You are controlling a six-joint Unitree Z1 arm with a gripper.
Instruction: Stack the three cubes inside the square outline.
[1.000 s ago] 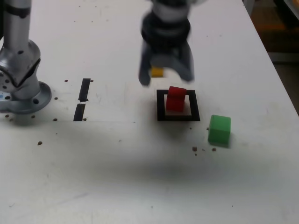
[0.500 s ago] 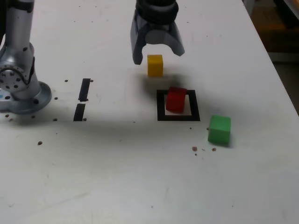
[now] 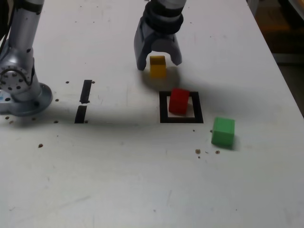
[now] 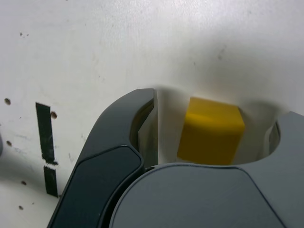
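The yellow cube (image 3: 158,69) sits on the white table, just beyond the square outline (image 3: 164,107). My gripper (image 3: 158,64) is lowered over it, open, one finger on each side. In the wrist view the yellow cube (image 4: 211,133) lies between the fingers of my gripper (image 4: 216,107), with a clear gap to the dark finger (image 4: 123,137). The red cube (image 3: 179,101) stands inside the outline, toward its far side. The green cube (image 3: 223,131) rests on the table outside the outline, nearer the camera and to the exterior view's right.
The arm's metal base (image 3: 19,88) stands at the exterior view's left. Two short black tape strips (image 3: 86,91) (image 3: 80,114) lie between the base and the outline. Small dark specks (image 3: 198,151) dot the table. The table's edge (image 3: 285,80) runs along the exterior view's right.
My gripper moved away from above the red cube to the yellow cube, then came down around it, and its jaws stand a little narrower. The cubes have not moved.
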